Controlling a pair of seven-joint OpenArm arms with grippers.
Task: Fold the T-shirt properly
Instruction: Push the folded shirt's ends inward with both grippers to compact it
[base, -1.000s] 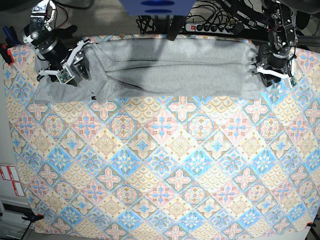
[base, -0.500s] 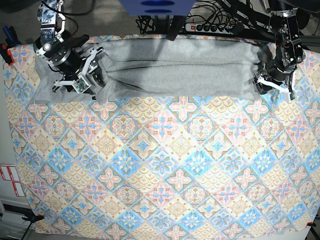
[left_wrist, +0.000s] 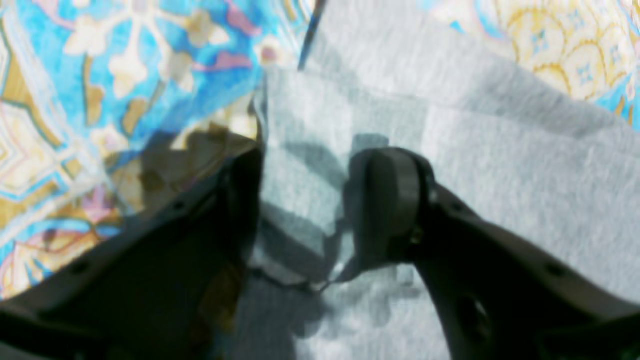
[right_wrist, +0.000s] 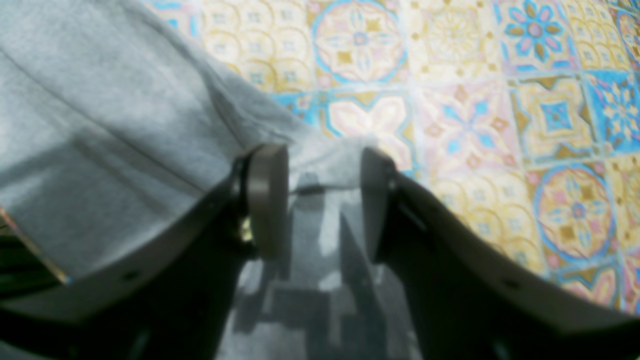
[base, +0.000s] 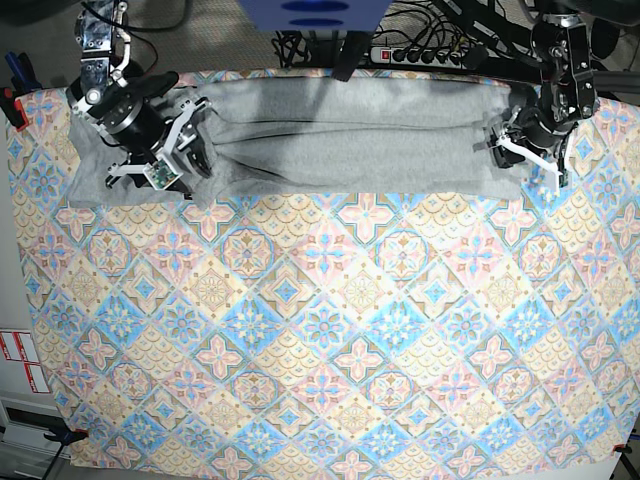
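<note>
While the long, flattened heather-grey knit T-shirt (base: 350, 158) lies across the far side of the tile-patterned cloth (base: 320, 330), both black two-fingered claws, left (left_wrist: 312, 200) and right (right_wrist: 325, 200), stand spread above its opposite ends. Closing them on matching edge layers, then lifting evenly, should keep the fold straight.

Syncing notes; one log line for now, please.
left gripper: open over shirt end | right gripper: open above shirt | shirt: partly folded
</note>
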